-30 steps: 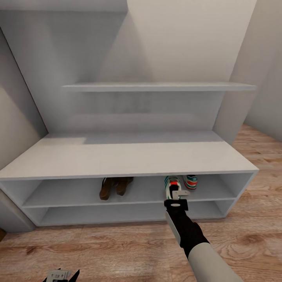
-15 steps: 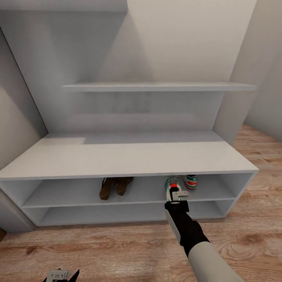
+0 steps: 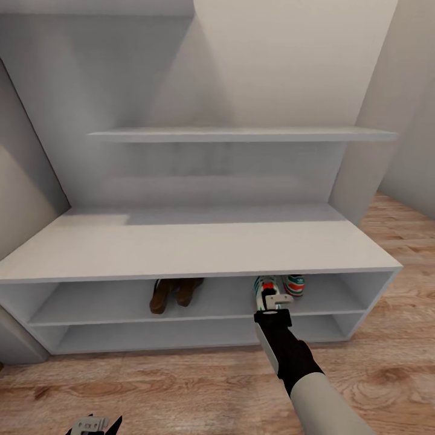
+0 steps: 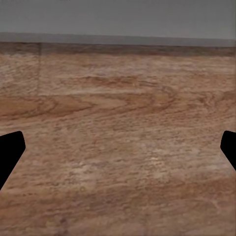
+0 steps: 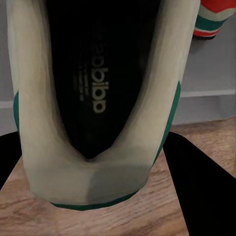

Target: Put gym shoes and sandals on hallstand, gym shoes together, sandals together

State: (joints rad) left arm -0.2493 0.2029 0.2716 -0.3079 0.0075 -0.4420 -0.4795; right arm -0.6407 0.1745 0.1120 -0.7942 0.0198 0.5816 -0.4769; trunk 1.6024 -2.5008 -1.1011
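Left gripper [image 3: 96, 425]: seen low at the near edge of the head view, well apart from the rack; in its wrist view the black fingertips [image 4: 10, 152] stand wide apart over bare corridor floor [image 4: 118, 137]; released, nothing held.
Sandals [image 3: 175, 292]: both lie side by side on the upper open shelf, left of centre; judged as already placed.
Hallstand [image 3: 199, 248]: pale-grey bench with two long open compartments; bench top bare.
Right gripper [image 3: 273, 300]: reached to the mouth of the upper compartment; clenched on the heel of one gym shoe [image 5: 93, 98], whose opening and insole are seen from behind between the dark fingers.
Held gym shoe [image 3: 266, 289]: at the front of the upper shelf, toe inward; whether its sole rests on the board cannot be told.
Second gym shoe [image 3: 294, 284]: on the same shelf, just beside the held one.
Step in hand: setting the last shoe beside its partner.
Next move: the shoe is to be settled on the shelf; the jaws then opened and drawn straight back, so the shoe is not dragged off.
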